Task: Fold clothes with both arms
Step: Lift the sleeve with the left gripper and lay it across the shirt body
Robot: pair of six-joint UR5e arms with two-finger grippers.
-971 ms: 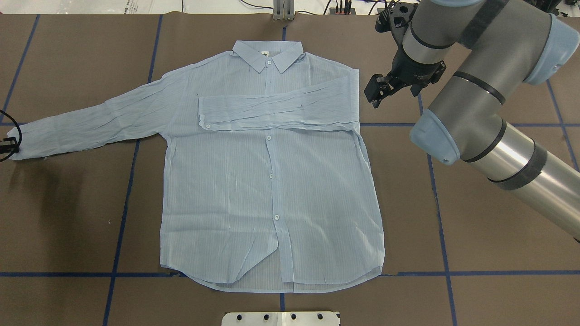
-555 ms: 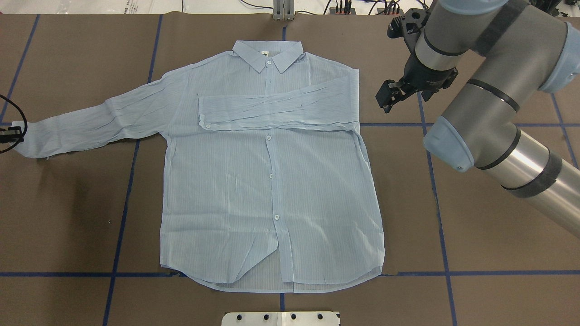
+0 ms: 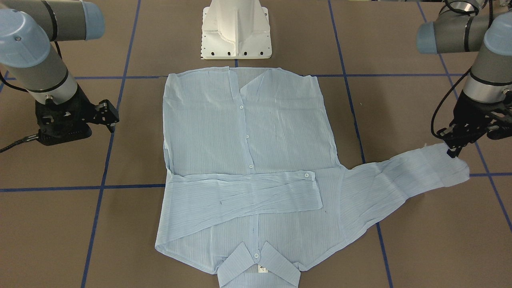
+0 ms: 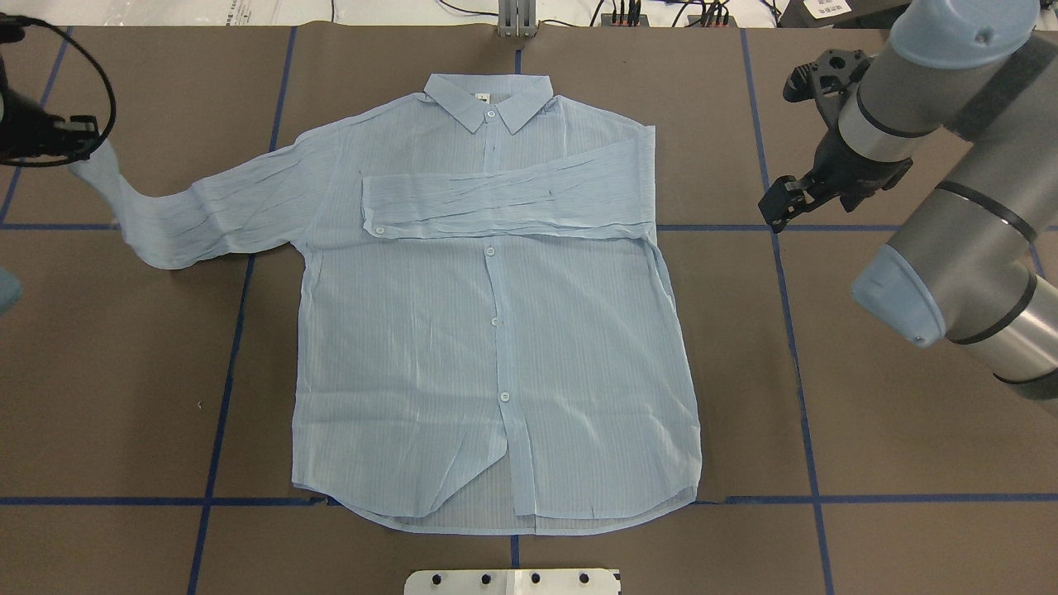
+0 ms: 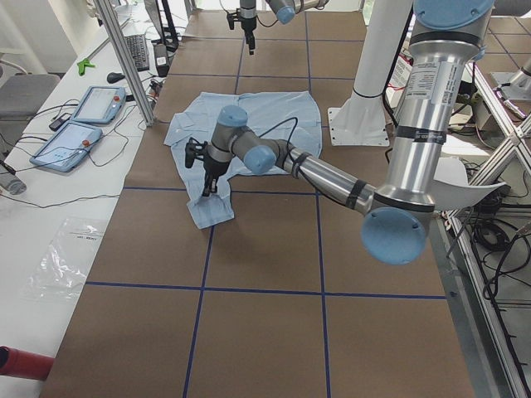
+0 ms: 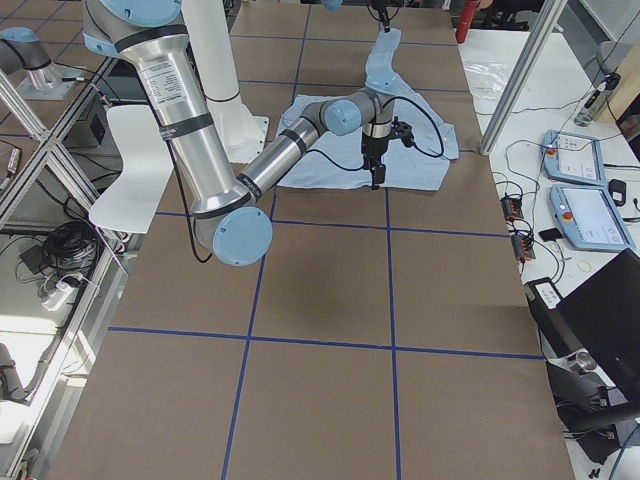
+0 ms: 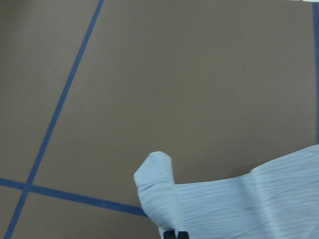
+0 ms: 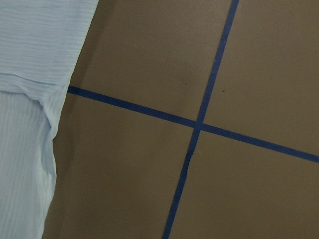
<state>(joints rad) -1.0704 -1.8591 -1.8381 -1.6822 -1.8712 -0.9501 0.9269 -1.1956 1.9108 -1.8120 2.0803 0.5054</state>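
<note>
- Left gripper (image 3: 454,151): closes tight on the cuff (image 3: 456,167) of the shirt (image 4: 496,347) and holds that end raised off the table (image 4: 826,397).
- Left wrist view: shows the fingertips (image 7: 170,235) pressed together at the bottom edge, with striped cloth pinched between them and a loose corner of cloth folded over just beyond.
- Outstretched sleeve (image 4: 207,219): hangs from the left gripper, sags down to the table, then runs flat away from it to the shoulder.
- Shirt body: lies flat and front up on the table, well to the inner side of the left gripper and between the two grippers; points its collar (image 4: 489,99) away from the robot base (image 3: 236,32).
- Folded sleeve (image 4: 504,198): lies across the chest, with its buttoned end toward the left gripper and its fold at the shirt edge nearest the right gripper.
- Right gripper (image 4: 779,210): stands with jaws apart and grips nothing; hangs over bare table just outside the shirt's shoulder edge, apart from the cloth.
- Right wrist view: looks down on a crossing of blue tape lines (image 8: 197,124) below the gripper, with the shirt's edge off to one side.
</note>
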